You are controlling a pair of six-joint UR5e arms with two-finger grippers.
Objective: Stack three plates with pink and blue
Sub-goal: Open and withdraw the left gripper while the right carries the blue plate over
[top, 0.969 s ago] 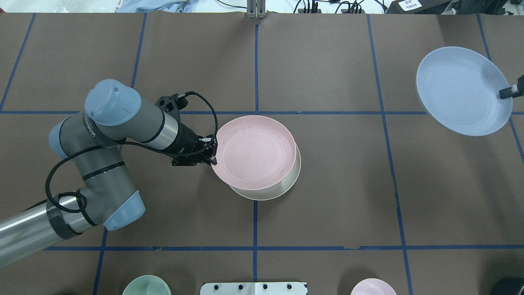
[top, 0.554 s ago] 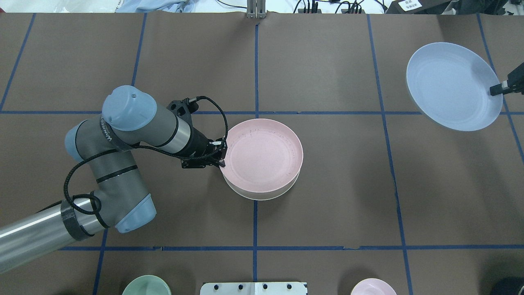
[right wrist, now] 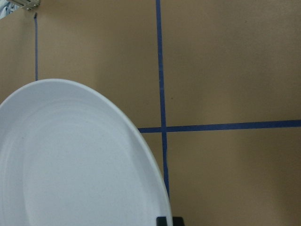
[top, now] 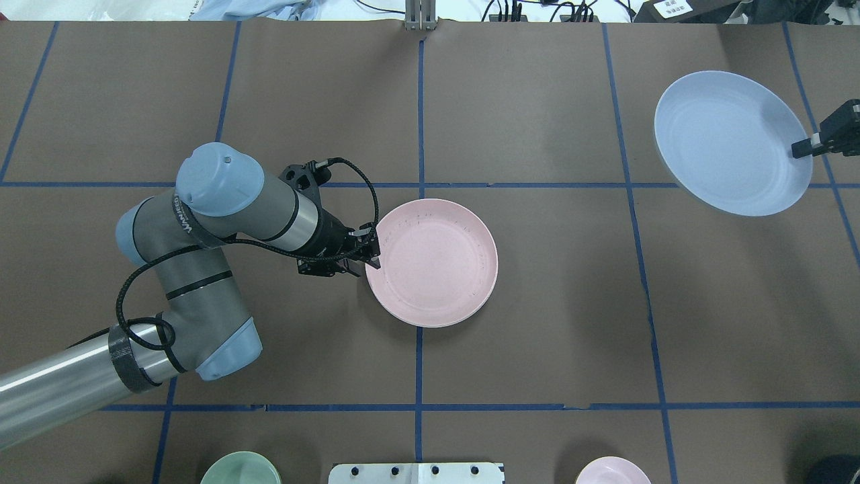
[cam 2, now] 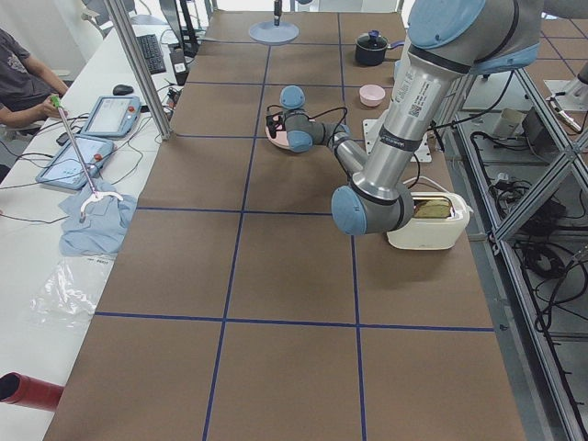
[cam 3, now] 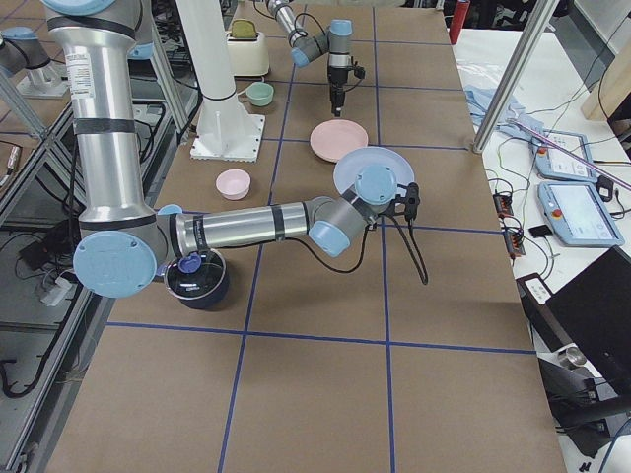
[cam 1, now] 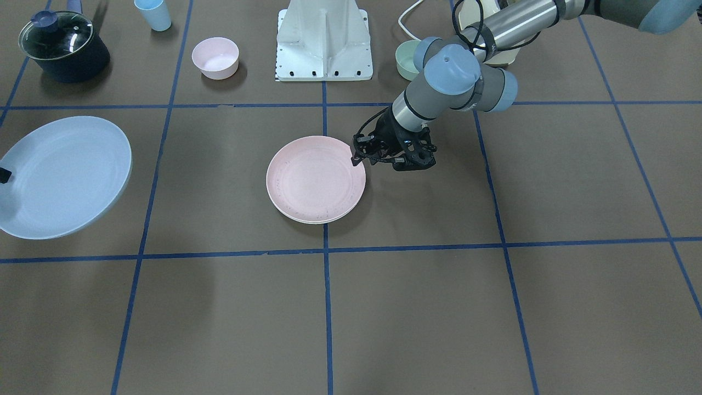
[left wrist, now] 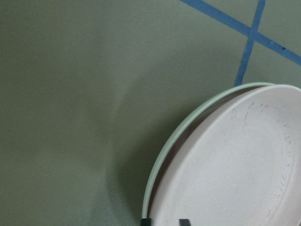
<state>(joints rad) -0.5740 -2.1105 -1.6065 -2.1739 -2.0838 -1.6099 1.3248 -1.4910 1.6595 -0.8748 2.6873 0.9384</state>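
The pale pink plate (top: 433,262) lies nested in the cream plate (left wrist: 197,113) at the table's middle; only a thin cream edge (cam 1: 312,221) shows under it. My left gripper (top: 373,250) is at the pink plate's rim on the robot's left side. In the left wrist view its fingertips (left wrist: 146,220) stand apart with the rim between them, so it looks open. My right gripper (top: 799,149) is shut on the rim of the light blue plate (top: 729,144) and holds it tilted above the table on the robot's far right. The blue plate also shows in the front view (cam 1: 60,175).
Near the robot's base (cam 1: 324,38) stand a small pink bowl (cam 1: 215,56), a mint-green bowl (cam 1: 408,59), a light blue cup (cam 1: 153,13) and a dark pot with a glass lid (cam 1: 60,44). A cream toaster (cam 2: 427,219) sits behind the left arm.
The left gripper carried the pink plate right and down until it settled into the cream plate. The right gripper moved the blue plate a little toward the table's middle.
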